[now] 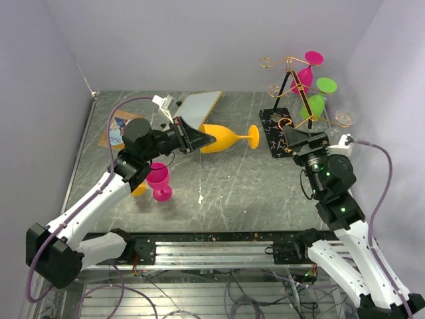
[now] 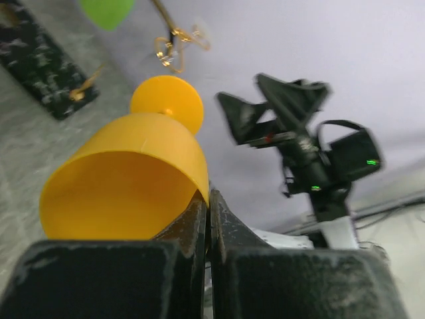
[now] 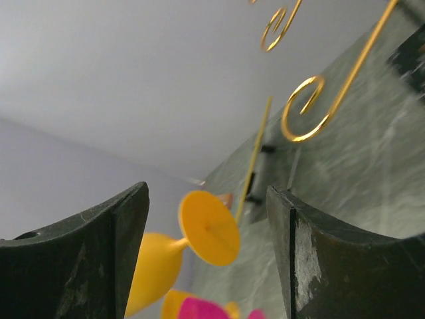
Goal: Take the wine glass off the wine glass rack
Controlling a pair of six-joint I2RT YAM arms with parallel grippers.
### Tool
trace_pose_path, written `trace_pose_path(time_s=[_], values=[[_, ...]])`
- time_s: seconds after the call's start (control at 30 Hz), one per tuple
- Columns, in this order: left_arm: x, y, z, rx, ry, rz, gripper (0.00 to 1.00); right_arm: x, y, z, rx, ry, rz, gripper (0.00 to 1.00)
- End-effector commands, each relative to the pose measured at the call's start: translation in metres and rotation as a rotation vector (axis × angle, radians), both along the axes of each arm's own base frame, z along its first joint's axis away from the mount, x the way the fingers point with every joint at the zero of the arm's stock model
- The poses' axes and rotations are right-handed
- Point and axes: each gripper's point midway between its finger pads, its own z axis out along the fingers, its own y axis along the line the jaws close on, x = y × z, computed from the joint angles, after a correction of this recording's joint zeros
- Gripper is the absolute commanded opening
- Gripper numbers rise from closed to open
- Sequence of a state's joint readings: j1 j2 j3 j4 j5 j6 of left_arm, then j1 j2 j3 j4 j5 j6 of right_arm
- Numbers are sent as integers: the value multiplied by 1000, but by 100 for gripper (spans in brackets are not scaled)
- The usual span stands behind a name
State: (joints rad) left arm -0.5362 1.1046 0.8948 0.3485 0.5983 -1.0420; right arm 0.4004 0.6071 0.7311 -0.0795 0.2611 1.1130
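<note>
My left gripper (image 1: 207,139) (image 2: 208,196) is shut on the rim of an orange wine glass (image 1: 226,138) (image 2: 126,179). The glass lies sideways, its foot (image 3: 209,228) pointing toward the right arm. The right gripper (image 1: 307,141) (image 3: 206,189) stands open just beyond that foot, apart from it and holding nothing. The wine glass rack (image 1: 297,80) (image 3: 307,109) (image 2: 174,46), gold wire on a black veined base (image 1: 277,131) (image 2: 40,66), stands at the back right. A pink glass (image 1: 307,70) and a green glass (image 1: 317,101) (image 2: 106,10) hang on it.
A pink glass (image 1: 159,181) stands on the table under my left arm, with another orange one (image 1: 139,190) partly hidden beside it. A grey slanted board (image 1: 199,106) and a printed card (image 1: 118,130) lie at the back left. Walls close in on three sides.
</note>
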Motion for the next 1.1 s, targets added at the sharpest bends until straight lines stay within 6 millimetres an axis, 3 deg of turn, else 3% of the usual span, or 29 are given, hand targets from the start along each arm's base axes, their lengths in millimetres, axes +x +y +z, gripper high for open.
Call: trace_pose_path(time_s=[0.0,0.17,0.4,0.53,0.77,0.93,1.03,1.07], values=[[6,14,-68,423,56,128,7,-16,-63,10,-257,-4,-274,71],[3,18,-120,827,148,191,7,-29,-92,33,-302,-48,-404,72],[1,30,-154,1254,195,193,7,-37,-95,52,-333,-79,-403,72],[0,40,-163,1356,189,160,7,-40,-102,49,-339,-63,-433,72],[-15,42,-199,1445,242,33,7,-43,-107,49,-345,-50,-455,72],[-17,41,-215,1467,257,0,8,-41,-109,52,-354,-40,-470,71],[-16,44,-215,1478,247,13,17,-39,-112,54,-362,-26,-487,71],[-15,45,-214,1474,239,15,25,-38,-113,54,-368,-21,-494,71]])
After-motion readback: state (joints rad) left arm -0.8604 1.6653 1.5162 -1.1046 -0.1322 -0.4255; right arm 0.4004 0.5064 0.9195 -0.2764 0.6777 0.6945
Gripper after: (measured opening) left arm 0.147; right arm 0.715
